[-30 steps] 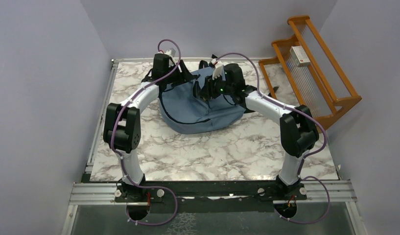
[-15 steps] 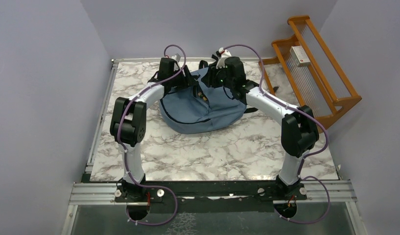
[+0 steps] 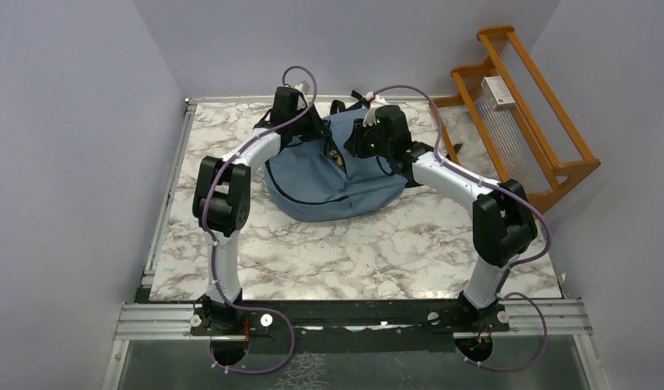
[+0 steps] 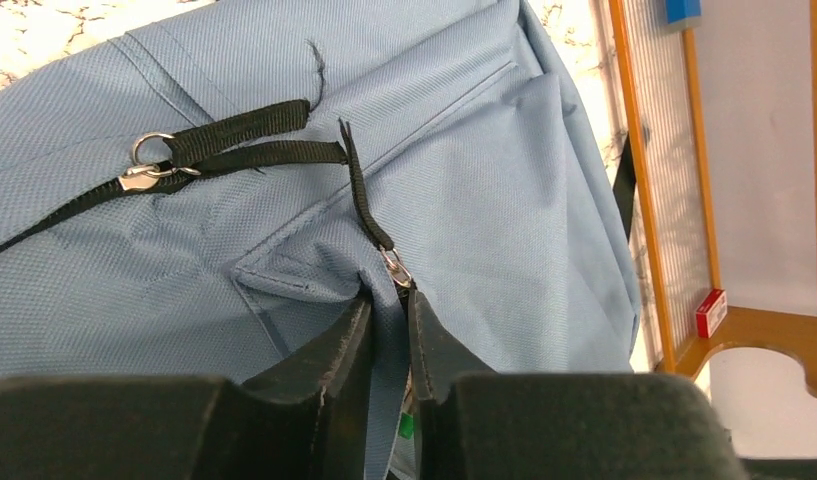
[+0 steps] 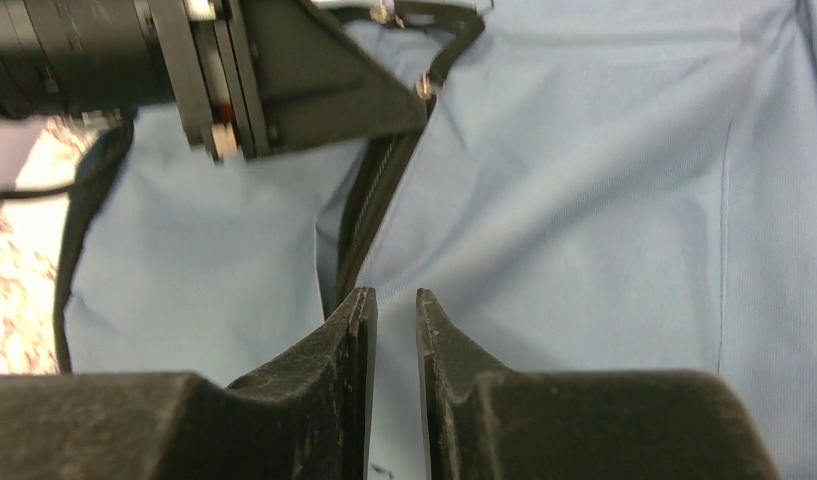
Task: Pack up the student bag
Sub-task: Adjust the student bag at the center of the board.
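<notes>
The slate-blue student bag [image 3: 345, 183] lies at the back middle of the marble table, with its black straps at the far end. My left gripper [image 3: 318, 132] is at the bag's upper left. In the left wrist view it [image 4: 389, 300] is shut on a fold of blue fabric just below the zipper pull [image 4: 396, 268]. My right gripper [image 3: 357, 145] faces it from the right. In the right wrist view it [image 5: 394, 300] is nearly closed and empty over the fabric beside the partly open zipper [image 5: 369, 210], with the left gripper's fingers [image 5: 324, 85] above it.
A wooden rack [image 3: 523, 114] stands against the right wall, beside the bag, with a small white box [image 3: 499, 92] on it. A red box [image 4: 711, 312] shows on the rack in the left wrist view. A black strap with a metal ring [image 4: 149, 150] crosses the bag's top.
The left arm has swung right onto the bag's top and its jaws have closed on the fabric. The right gripper has shifted slightly and its jaws have narrowed.
</notes>
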`<action>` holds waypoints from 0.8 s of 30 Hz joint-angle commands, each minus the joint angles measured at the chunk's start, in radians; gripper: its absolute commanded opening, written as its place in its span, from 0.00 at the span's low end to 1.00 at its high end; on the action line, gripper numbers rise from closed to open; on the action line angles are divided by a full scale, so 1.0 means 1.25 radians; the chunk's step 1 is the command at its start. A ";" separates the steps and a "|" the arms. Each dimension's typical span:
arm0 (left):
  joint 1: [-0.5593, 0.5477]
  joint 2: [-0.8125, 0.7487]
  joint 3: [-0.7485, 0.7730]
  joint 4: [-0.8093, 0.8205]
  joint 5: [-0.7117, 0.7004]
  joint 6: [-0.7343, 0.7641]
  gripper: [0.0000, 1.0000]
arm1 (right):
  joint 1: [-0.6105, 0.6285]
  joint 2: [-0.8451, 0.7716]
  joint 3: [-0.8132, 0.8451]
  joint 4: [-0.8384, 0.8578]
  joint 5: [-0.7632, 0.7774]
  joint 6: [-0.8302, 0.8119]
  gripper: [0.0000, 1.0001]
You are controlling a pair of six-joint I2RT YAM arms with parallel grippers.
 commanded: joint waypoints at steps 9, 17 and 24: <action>0.003 0.106 0.195 -0.038 0.058 -0.082 0.00 | 0.004 -0.084 -0.173 -0.005 -0.175 -0.050 0.20; 0.000 0.086 0.200 -0.033 0.116 -0.104 0.00 | 0.004 -0.067 -0.251 0.009 -0.165 -0.057 0.18; -0.027 -0.051 -0.009 0.016 0.117 -0.065 0.00 | 0.004 -0.198 -0.293 0.009 -0.124 -0.076 0.19</action>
